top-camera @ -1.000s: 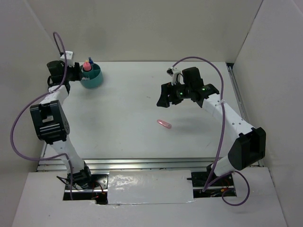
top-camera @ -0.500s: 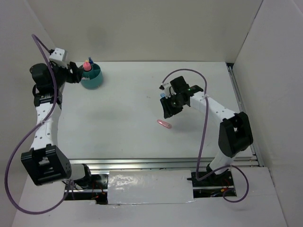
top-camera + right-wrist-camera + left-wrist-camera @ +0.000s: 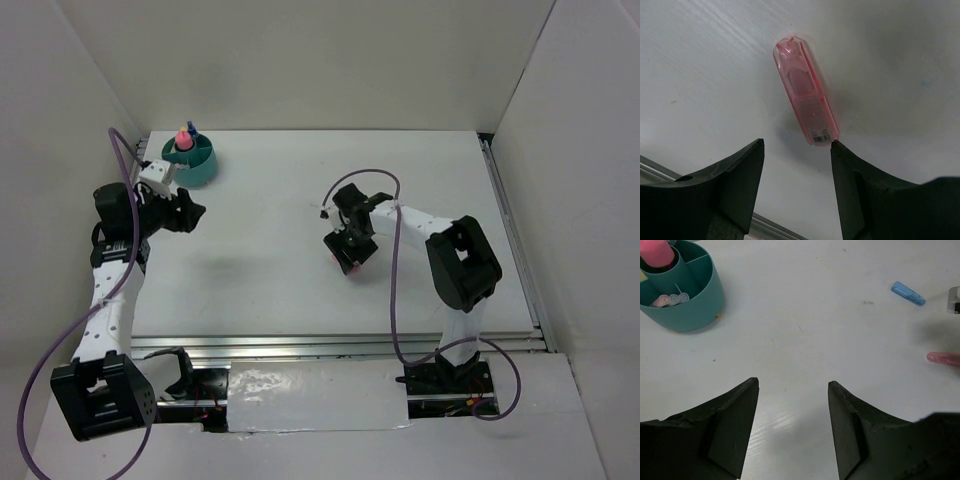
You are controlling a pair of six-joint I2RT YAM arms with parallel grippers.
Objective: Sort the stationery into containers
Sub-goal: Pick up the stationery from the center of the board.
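Black right hand (image 3: 796,145) spread above pink clip (image 3: 805,100), left hand (image 3: 793,382) spread

The table (image 3: 270,300) is bare from its centre out to 12 and 1 o'clock, so a gripper can pass there freely. The teal tub (image 3: 203,172) blocks the 11 o'clock corner, close to the side wall (image 3: 90,90), and a pink-capped item stands up out of it. Ahead of the left gripper (image 3: 792,385), whose jaws are apart with nothing between them, the surface is free up to the tub at 11 o'clock and a small blue piece (image 3: 908,293) at 2 o'clock. The pink clip (image 3: 805,92) lies flat at 12 o'clock of the right gripper (image 3: 797,145), its near end just at the mouth of the parted jaws. There is bare table on either side of it.
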